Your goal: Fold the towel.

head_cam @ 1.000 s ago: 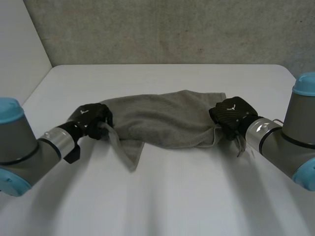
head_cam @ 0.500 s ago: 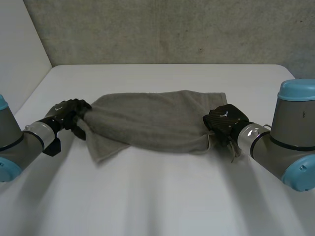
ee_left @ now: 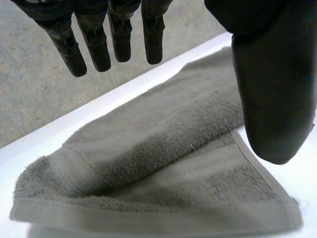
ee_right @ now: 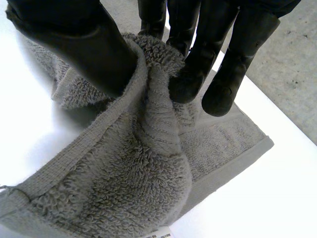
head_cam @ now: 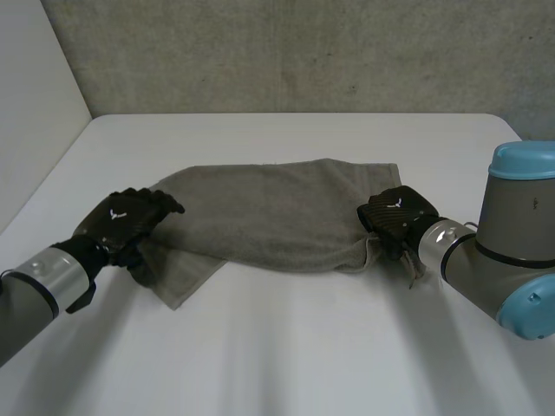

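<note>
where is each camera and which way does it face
Head view: behind the arms, looking down at the table; shows both arms, left hand and right hand at the towel ends.
Left wrist view: on the left wrist, along its open hand, towel end beneath.
Right wrist view: on the right wrist, along its hand pinching the towel edge.
Both wrist views share the towel.

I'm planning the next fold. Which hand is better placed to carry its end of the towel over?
Right, probably. The right hand pinches the towel at its end between thumb and fingers, ready to lift. The left hand is open over its end, holding nothing, so it would need to grasp first.
</note>
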Controlling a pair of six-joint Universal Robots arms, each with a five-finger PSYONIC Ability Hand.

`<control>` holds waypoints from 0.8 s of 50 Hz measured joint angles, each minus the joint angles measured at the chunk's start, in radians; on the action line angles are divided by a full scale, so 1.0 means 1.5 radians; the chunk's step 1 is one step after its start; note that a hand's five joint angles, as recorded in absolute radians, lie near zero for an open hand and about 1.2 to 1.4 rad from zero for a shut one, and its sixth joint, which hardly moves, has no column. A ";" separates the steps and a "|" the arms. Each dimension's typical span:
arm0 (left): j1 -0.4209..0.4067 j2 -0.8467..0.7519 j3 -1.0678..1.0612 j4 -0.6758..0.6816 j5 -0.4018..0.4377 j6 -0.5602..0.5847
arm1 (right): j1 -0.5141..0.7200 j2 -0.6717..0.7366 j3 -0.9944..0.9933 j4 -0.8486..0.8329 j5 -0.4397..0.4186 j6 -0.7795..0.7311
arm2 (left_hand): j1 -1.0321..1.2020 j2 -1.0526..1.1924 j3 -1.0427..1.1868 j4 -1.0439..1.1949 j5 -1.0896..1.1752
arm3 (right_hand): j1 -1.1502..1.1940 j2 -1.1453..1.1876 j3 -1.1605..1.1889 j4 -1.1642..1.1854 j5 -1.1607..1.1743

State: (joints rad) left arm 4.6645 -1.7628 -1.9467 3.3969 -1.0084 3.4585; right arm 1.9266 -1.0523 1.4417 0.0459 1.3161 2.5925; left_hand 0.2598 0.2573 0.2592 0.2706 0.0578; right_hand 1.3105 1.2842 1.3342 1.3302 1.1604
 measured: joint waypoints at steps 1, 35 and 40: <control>0.000 0.003 -0.008 0.001 -0.001 0.010 | 0.000 0.000 0.000 0.000 0.000 0.000 | 0.000 0.000 0.000 0.000 0.000 | 0.000 0.000 0.000 0.000 0.000; -0.169 -0.117 -0.055 0.154 -0.213 0.171 | 0.000 0.004 0.012 0.000 0.000 -0.003 | 0.308 0.315 0.314 0.305 0.329 | 0.000 0.000 0.000 0.000 0.000; -0.172 -0.120 -0.049 0.151 -0.212 0.170 | 0.000 0.005 0.013 0.000 0.000 -0.005 | 0.308 0.315 0.313 0.306 0.329 | 0.000 0.000 0.000 0.000 0.000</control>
State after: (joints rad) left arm 4.4065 -1.9428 -2.0200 3.6240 -1.3258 3.7129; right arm 1.9267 -1.0442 1.4605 0.0461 1.3162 2.5854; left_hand 0.7224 0.7304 0.7293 0.7291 0.5512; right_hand 1.3105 1.2842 1.3340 1.3301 1.1604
